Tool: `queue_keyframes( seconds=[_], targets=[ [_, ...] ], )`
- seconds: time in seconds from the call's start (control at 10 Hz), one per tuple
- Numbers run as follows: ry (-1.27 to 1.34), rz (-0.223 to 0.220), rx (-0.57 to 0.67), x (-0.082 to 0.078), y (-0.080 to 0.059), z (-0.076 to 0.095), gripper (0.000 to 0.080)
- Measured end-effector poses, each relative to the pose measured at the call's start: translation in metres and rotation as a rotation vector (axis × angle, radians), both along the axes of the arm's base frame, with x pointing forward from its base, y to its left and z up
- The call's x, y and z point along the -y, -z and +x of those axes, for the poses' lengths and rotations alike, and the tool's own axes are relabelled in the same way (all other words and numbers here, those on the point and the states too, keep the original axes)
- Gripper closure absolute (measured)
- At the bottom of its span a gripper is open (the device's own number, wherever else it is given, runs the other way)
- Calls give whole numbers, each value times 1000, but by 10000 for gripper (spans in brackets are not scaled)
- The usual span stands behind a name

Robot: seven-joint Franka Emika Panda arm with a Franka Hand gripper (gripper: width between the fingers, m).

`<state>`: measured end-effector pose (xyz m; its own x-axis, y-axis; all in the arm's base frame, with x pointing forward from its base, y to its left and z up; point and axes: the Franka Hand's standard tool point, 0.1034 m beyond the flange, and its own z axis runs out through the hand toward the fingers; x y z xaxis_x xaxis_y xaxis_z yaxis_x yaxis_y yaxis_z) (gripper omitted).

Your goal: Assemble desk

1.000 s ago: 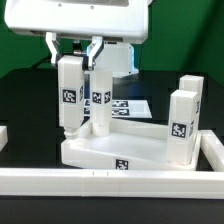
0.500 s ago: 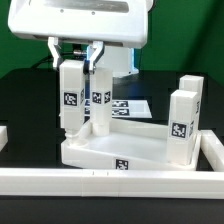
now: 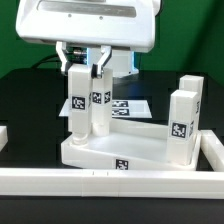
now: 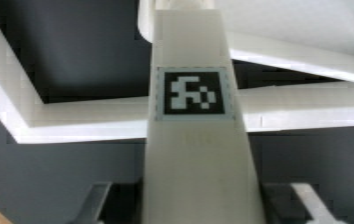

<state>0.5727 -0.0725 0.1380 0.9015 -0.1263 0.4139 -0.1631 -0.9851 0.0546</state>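
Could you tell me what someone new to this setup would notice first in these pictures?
First, the gripper at centre, closed on an upright white leg block held over the desk top's corner on the exterior view's left, beside a leg already standing there. Next, two more legs stand at the exterior view's right.

The large white plastic rectangular desk top (image 3: pixel 120 150) lies flat with its raised rim up, a black-and-white tag on its near edge. Two short white square-section leg blocks (image 3: pixel 182 125) stand upright at its corner on the exterior view's right. Another tagged leg (image 3: pixel 101 103) stands upright on the top. A fourth tagged leg (image 3: pixel 78 105) is held upright just beside it, its lower end near the top (image 4: pixel 85 120).
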Motion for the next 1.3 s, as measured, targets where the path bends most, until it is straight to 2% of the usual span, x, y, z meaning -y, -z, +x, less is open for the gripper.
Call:
queue_keyframes(
  seconds=[0.5,1.3],
  targets=[
    [-1,-1,-1,0,1,0,508],
    [-3,-15,-4,1,10,-3,508]
  ],
)
